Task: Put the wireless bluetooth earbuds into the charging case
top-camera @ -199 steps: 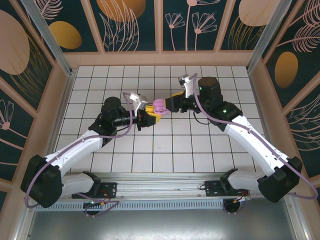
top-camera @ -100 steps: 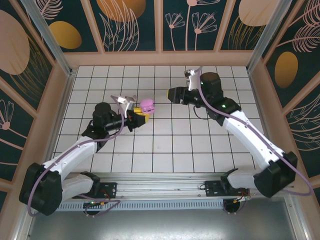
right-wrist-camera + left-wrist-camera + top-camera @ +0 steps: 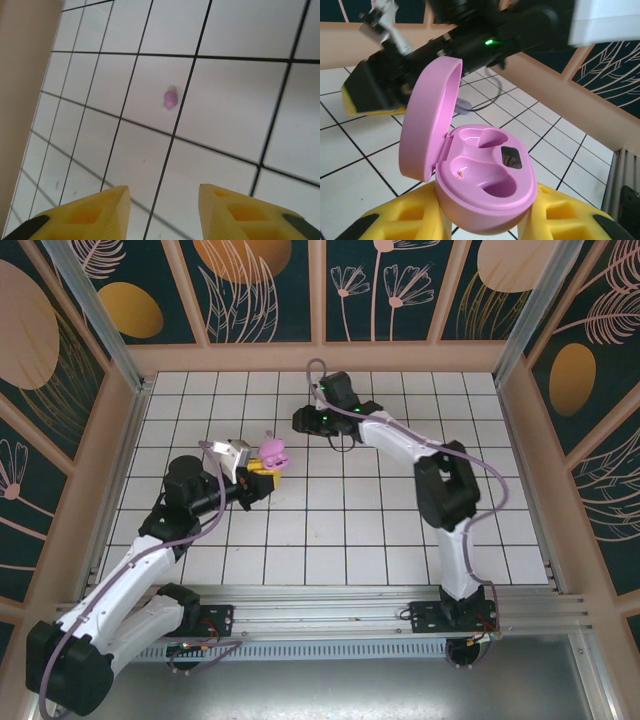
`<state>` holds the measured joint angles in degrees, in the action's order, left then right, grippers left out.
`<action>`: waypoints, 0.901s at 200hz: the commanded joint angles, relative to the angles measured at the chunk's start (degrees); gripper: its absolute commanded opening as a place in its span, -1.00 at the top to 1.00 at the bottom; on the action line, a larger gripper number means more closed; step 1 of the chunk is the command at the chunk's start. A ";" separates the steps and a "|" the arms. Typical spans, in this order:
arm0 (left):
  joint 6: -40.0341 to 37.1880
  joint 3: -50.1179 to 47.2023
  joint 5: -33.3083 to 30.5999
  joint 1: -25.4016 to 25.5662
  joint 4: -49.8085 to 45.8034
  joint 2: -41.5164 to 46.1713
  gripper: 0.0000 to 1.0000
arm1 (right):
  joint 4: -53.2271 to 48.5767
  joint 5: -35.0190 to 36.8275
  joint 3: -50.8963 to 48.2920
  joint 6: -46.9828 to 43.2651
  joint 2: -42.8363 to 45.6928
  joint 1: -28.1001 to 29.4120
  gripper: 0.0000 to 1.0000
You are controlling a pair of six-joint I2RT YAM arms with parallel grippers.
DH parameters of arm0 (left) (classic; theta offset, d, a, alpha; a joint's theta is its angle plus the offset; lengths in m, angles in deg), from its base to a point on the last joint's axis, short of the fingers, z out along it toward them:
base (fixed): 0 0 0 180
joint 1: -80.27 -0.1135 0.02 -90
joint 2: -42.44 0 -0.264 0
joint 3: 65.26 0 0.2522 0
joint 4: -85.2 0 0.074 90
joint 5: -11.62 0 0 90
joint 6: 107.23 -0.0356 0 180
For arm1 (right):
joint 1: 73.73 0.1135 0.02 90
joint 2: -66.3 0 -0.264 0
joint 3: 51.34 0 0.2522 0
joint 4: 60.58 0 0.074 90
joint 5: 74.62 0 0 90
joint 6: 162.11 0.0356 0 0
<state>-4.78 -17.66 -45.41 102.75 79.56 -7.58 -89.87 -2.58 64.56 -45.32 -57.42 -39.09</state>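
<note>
**On the tiled table (image 3: 380,530): open charging case (image 3: 485,185) pinched in the left gripper (image 3: 262,472); right gripper (image 3: 162,210) spread, holding nothing, over one earbud (image 3: 170,98).**

If the left pinch slips, you risk tipping the case, whose lid stands up over two vacant wells. Closing off-centre may flick the tiny bud, which lies loose on a tile beside a grout line. Nothing stands between the jaws and it.

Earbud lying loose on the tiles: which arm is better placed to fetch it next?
Right. The right jaws stand open and empty, facing the earbud, while the left jaws are clamped on the open charging case.
</note>
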 commanded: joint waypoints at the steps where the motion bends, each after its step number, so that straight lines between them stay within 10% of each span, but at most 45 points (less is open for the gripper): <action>1: -0.99 0.00 -2.53 -0.35 -3.53 2.48 0.94 | -3.54 2.40 10.39 0.04 -6.98 1.57 0.22; 72: 2.58 -2.01 -4.04 -0.42 -2.92 6.48 0.93 | -5.68 6.33 34.01 -2.88 -25.77 4.65 0.20; 180: 2.62 -3.46 -4.77 -0.36 -3.81 8.35 0.93 | -1.63 5.24 33.50 -4.64 -29.92 5.18 0.25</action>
<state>-2.55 -20.37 -49.41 102.75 75.85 -0.24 -93.61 3.37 97.07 -48.93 -86.34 -34.29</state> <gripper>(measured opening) 0.295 0.380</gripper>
